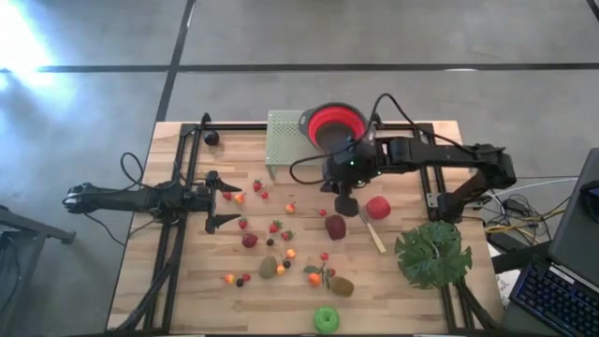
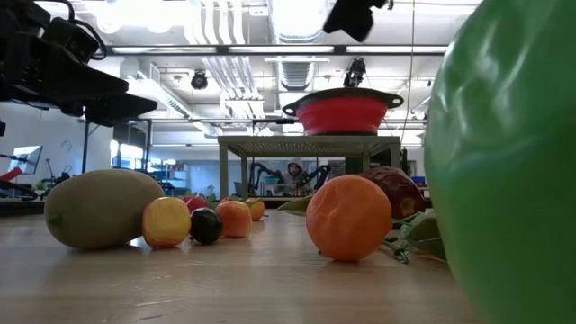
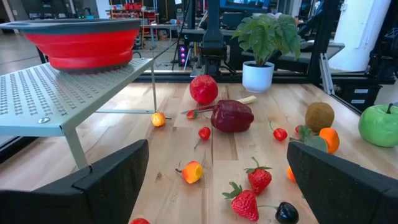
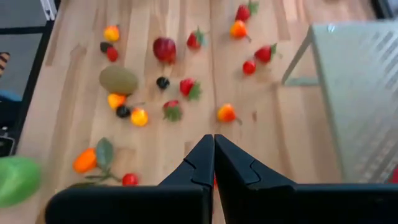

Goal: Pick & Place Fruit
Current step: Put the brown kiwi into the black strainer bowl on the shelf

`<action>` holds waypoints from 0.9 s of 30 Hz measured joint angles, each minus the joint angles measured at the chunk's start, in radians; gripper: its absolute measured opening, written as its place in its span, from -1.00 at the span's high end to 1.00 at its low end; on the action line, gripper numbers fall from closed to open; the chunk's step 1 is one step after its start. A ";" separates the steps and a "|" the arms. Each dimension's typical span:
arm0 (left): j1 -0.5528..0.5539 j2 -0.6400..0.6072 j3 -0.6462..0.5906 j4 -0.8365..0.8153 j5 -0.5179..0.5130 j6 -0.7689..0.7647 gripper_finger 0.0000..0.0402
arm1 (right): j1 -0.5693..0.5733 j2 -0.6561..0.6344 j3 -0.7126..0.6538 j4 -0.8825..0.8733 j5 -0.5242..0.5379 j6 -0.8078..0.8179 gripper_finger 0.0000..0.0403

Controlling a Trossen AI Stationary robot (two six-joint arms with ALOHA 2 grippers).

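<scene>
Scattered loose over the middle of the desk (image 1: 187,276), lower centre of the high view: strawberries (image 1: 257,185), small orange pieces (image 1: 314,278), dark berries (image 1: 246,277) and two kiwis (image 1: 343,285). Green apple (image 1: 326,319) lying alone at the bottom edge. Red apple (image 1: 378,207) and maroon fruit (image 1: 335,227) close together right of centre, with the knife (image 1: 372,231) just beside them. All resting on bare wood, none lifted, so most of the job apparently ahead.

Likely destination: red bowl (image 1: 337,124), upper centre, perched on a perforated metal stand (image 1: 285,140). Raised that way, so every piece probably needs lifting well clear of the desk before release. Part of the bowl's inside hidden by the arm; contents impossible to judge.

Right end effector (image 1: 346,201) hanging between bowl and maroon fruit, fingers (image 4: 199,165) pressed flat together, nothing visibly pinched. Held high above the desk in the low view, so probably between grabs rather than mid-grab; needs spreading before any pickup.

Left end effector (image 1: 223,207) at left of centre, well above the desk, fingers (image 3: 109,180) spread wide and pointing toward the strawberries. Seemingly parked ready for the nearest small pieces.

Leaf (image 1: 432,253) at lower right, apart from the fruit.
</scene>
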 joint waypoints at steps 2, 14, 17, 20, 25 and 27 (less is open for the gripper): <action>0.000 0.000 0.000 0.000 0.000 0.000 -0.93 | 0.017 -0.009 -0.026 0.000 0.003 0.029 0.96; 0.000 0.000 0.000 0.000 0.000 0.000 -0.93 | 0.187 -0.021 -0.046 -0.093 0.237 0.121 0.96; 0.000 0.000 0.000 0.000 0.000 0.000 -0.93 | 0.222 -0.026 -0.046 -0.132 0.283 0.183 0.96; 0.000 0.000 0.000 0.000 0.000 0.000 -0.93 | 0.243 -0.033 -0.046 -0.161 0.289 0.291 0.96; 0.000 0.000 0.000 0.000 0.000 0.000 -0.93 | 0.263 -0.034 -0.046 -0.217 0.289 0.384 0.96; 0.000 0.000 0.000 0.000 0.000 0.000 -0.93 | 0.267 -0.034 -0.046 -0.226 0.290 0.405 0.96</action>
